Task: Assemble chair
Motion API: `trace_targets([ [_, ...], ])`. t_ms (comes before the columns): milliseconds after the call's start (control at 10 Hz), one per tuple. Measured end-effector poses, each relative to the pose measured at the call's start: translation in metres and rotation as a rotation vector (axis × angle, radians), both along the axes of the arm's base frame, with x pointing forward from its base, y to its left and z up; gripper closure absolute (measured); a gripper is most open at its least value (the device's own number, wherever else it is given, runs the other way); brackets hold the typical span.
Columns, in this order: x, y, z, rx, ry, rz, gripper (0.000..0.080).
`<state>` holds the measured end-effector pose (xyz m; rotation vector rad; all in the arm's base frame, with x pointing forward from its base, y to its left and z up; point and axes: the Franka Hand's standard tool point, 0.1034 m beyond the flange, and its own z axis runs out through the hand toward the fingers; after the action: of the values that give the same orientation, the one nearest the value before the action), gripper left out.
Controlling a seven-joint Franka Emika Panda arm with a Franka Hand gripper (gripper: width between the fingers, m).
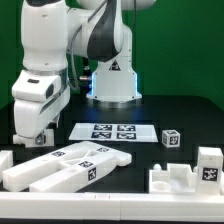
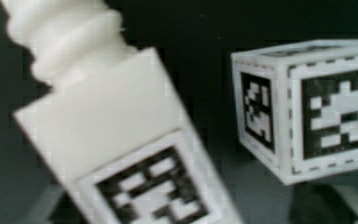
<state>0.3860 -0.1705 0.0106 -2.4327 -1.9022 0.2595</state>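
My gripper [image 1: 36, 134] hangs low over the table at the exterior view's left. In the wrist view the gripper [image 2: 165, 212] is closing on a white pegged leg [image 2: 119, 120], with a threaded peg at one end and a square tag near the jaws. A dark finger [image 2: 34, 207] shows beside the leg. A second tagged white block [image 2: 318, 110] stands close beside the leg. Long white chair bars [image 1: 78, 166] lie on the table in front of my gripper.
The marker board [image 1: 115, 131] lies mid-table. A small tagged cube [image 1: 172, 138] sits to its right. More white chair pieces [image 1: 181, 179] and a tagged block [image 1: 208, 165] stand at the front right. Another white piece [image 1: 5, 160] lies at the left edge.
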Motion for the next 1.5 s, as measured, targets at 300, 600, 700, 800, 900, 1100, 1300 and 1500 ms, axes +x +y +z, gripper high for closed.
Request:
trace_targets([
  [300,0.005,-0.001,0.003,0.002,0.015,0.014,0.0517],
  [600,0.027,-0.002,0.011,-0.004,0.01,0.051,0.0517],
  [700,0.031,-0.002,0.014,-0.005,0.001,0.055,0.0517],
  [800,0.034,-0.001,0.019,-0.011,-0.028,0.041,0.0517],
  [900,0.034,-0.001,0.025,-0.025,-0.079,-0.026,0.0515],
  [1100,0.033,0.011,0.032,-0.051,-0.147,-0.254,0.0515],
  [1300,0.043,0.054,0.041,-0.068,-0.208,-0.587,0.0515],
  [1500,0.053,0.1,0.054,-0.067,-0.233,-0.863,0.0515],
])
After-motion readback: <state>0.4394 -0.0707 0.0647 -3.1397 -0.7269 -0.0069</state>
